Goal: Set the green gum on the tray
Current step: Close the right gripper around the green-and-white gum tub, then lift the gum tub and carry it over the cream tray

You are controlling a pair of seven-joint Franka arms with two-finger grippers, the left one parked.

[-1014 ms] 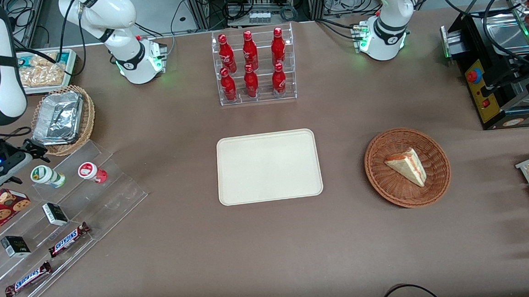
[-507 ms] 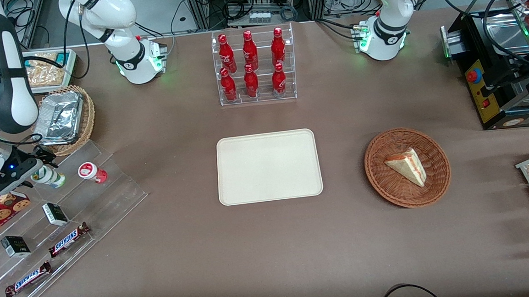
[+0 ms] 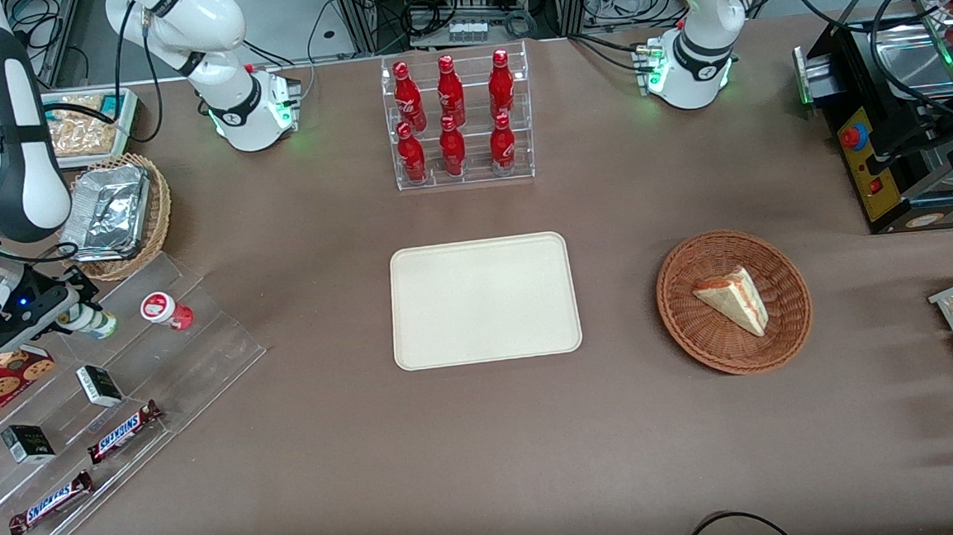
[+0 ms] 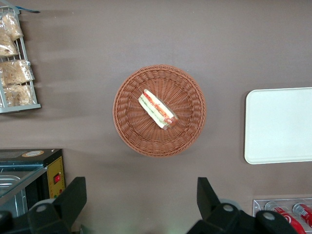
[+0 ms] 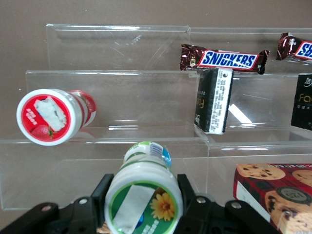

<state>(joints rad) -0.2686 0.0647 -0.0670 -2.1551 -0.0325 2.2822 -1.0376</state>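
The pincer sits at the green gum on the clear stepped display rack, toward the working arm's end of the bench. Its fingers flank the bottle on both sides, apparently touching it; a firm grip cannot be confirmed.

Just beside the gum lies the red-lidded bottle. On the nearer steps are dark small boxes and Snickers bars. A cookie box lies close by.

In the front view the gum is partly hidden by the pincer; only the wrist view shows its lid.

The tray lies mid-bench, well apart.
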